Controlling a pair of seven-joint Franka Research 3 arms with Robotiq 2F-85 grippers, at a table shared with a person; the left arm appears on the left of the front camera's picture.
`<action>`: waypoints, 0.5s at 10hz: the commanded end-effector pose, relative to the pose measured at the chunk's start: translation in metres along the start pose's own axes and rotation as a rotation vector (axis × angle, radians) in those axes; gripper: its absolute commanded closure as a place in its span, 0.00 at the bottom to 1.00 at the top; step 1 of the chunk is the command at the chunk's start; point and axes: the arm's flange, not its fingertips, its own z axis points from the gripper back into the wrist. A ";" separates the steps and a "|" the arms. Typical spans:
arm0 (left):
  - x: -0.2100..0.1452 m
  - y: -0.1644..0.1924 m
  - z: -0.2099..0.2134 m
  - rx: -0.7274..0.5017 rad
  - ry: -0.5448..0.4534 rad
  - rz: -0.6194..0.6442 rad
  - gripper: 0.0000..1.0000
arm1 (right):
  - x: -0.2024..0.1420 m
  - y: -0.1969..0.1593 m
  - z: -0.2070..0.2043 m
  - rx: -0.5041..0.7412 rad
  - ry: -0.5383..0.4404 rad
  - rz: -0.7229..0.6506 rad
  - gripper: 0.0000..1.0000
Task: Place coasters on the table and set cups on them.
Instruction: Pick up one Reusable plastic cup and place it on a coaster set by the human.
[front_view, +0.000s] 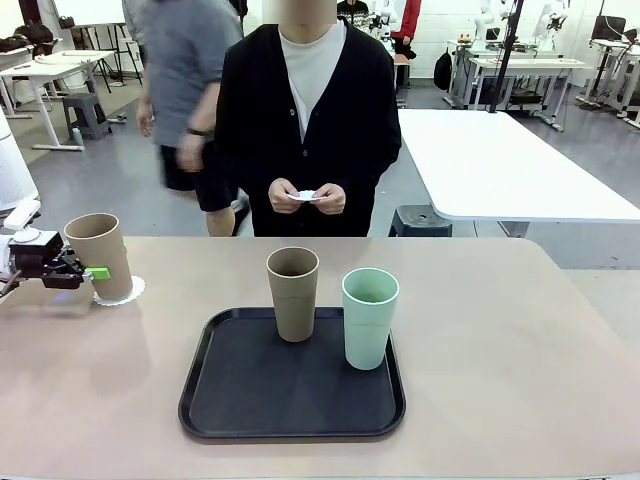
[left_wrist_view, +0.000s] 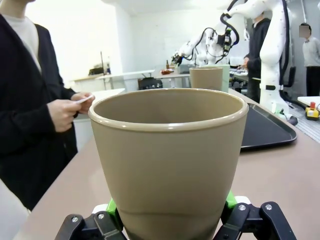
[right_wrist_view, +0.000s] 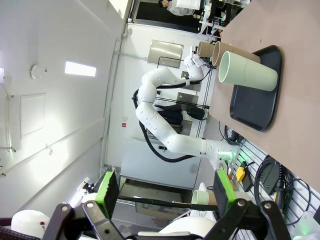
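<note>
One set of three looks done: my left gripper (front_view: 95, 272) clamps a tan cup (front_view: 100, 252) standing on a coaster (front_view: 133, 293) at the table's (front_view: 520, 340) left. A second tan cup (front_view: 293, 295) and a mint cup (front_view: 369, 318) stand on the centre tray (front_view: 290, 405). The person's hands (front_view: 306, 197) hold what looks like another coaster (front_view: 306, 195). My right gripper (right_wrist_view: 165, 192) has its jaws apart, empty.

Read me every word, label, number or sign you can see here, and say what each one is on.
No text can be read anywhere.
No print shows on the left tan cup, middle tan cup, mint cup, black tray or coaster.
Too small to read: the small red wall sign.
Too small to tell: the white piece the person holds.
</note>
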 end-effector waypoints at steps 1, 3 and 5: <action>0.000 0.008 0.004 0.005 -0.024 -0.008 0.15 | 0.000 0.000 0.001 0.006 -0.003 0.006 0.00; -0.002 0.011 0.008 0.012 -0.035 -0.003 0.15 | 0.000 0.000 0.001 0.006 -0.003 0.006 0.00; -0.004 0.014 0.008 0.015 -0.045 0.009 0.15 | 0.000 0.000 0.001 0.006 -0.003 0.006 0.00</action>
